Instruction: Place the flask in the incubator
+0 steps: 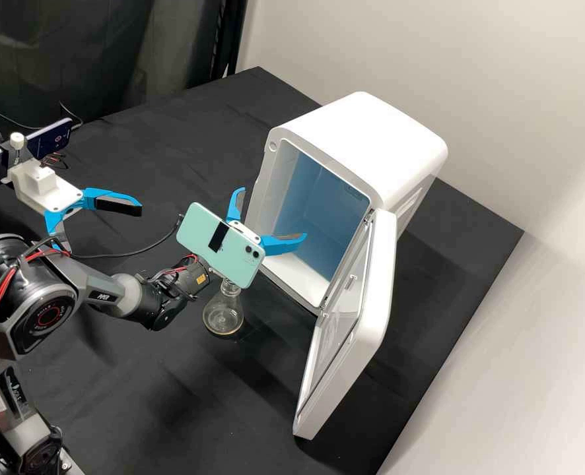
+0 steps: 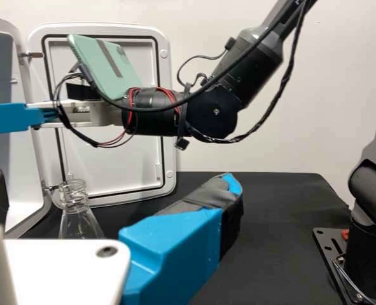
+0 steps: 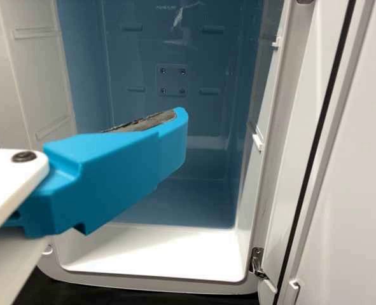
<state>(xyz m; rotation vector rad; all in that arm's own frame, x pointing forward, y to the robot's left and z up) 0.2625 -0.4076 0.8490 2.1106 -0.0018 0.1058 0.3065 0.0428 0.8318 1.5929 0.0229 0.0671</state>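
Both hung open, empty: left tool [image 1: 100, 227], right tool [image 1: 272, 215]. Flask [image 1: 223, 314] sat ungrabbed on desk [image 1: 147, 402] by incubator [image 1: 372, 145]; neck grab looked next.

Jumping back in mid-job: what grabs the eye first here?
The white incubator stands with its door swung wide, showing a blue inside. The right gripper hangs open at its mouth, holding nothing, while the glass flask stands upright on the black bench below that arm's wrist.

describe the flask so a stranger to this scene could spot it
Find the white incubator with its door open on the black bench. In front of its opening, below the mint-green phone, stands the flask: the only clear glass, cone-shaped thing there.
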